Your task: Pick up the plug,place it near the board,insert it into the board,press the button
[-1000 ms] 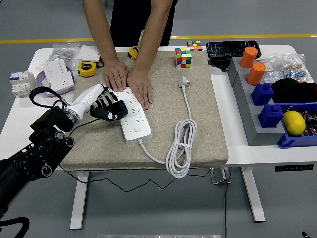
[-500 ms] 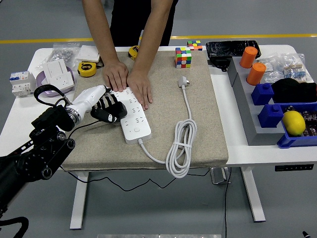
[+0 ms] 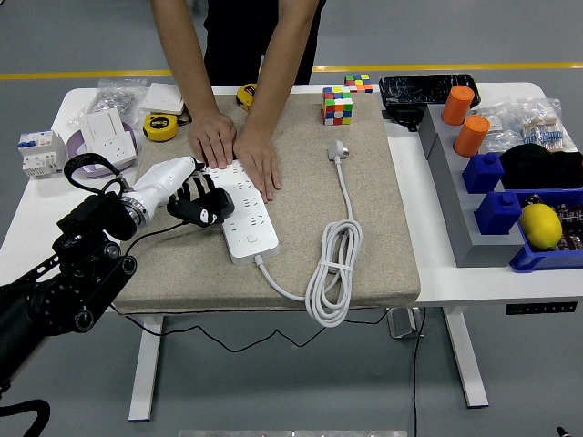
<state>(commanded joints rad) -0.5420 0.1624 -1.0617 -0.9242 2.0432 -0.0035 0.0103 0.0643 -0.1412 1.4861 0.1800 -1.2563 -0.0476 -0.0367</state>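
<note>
While a person's two hands (image 3: 239, 148) press flat on the far end of the power strip (image 3: 244, 211), the left hand (image 3: 193, 196) sits at its left edge, fingers curled, gripping a black plug with a black cord. The strip's own white plug lies loose on the mat (image 3: 301, 196), right of the strip and well apart, cord coiled (image 3: 333, 278) near the surface's front edge

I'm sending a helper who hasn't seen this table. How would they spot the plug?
Find the beige mat covering the table's middle. The plug is in the robot's left hand, at the power strip: black, ending a black cable, plugged into nothing.
</note>
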